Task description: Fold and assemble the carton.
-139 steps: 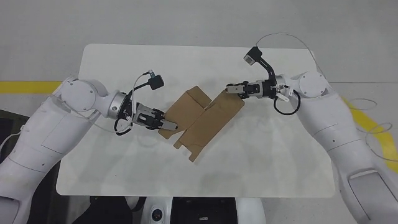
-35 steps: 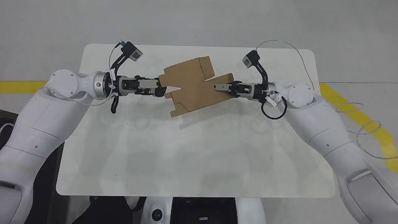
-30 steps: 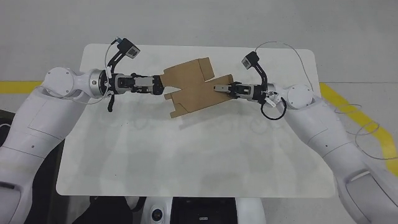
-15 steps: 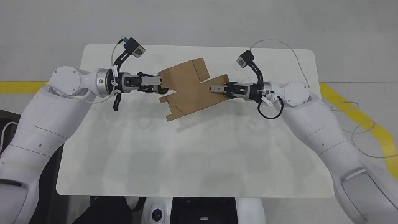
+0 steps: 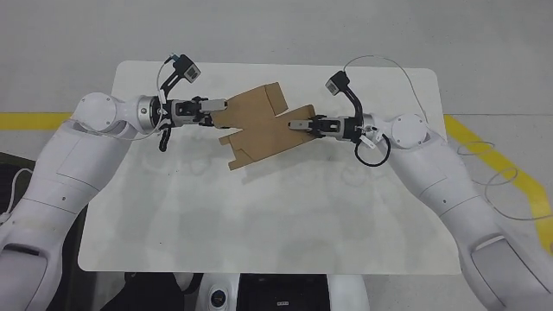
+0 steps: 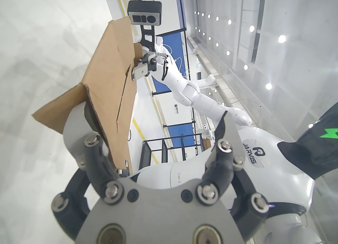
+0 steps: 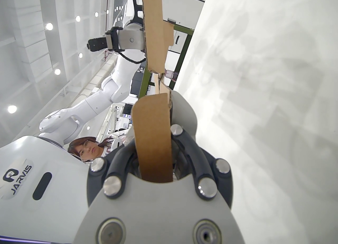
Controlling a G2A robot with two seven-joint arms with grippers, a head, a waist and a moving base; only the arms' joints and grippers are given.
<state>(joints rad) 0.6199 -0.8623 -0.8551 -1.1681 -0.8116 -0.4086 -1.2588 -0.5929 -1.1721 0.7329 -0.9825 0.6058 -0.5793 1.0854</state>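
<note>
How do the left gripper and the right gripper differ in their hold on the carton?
The left gripper is wide open, one finger against the carton; the right gripper is shut on its edge. The left gripper sits at one end of the carton, the right gripper at the opposite end. Both touch it.

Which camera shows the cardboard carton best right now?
The top view: the whole carton shows, flaps included. The left wrist view shows one face at a slant; the right wrist view sees it almost edge-on.
</note>
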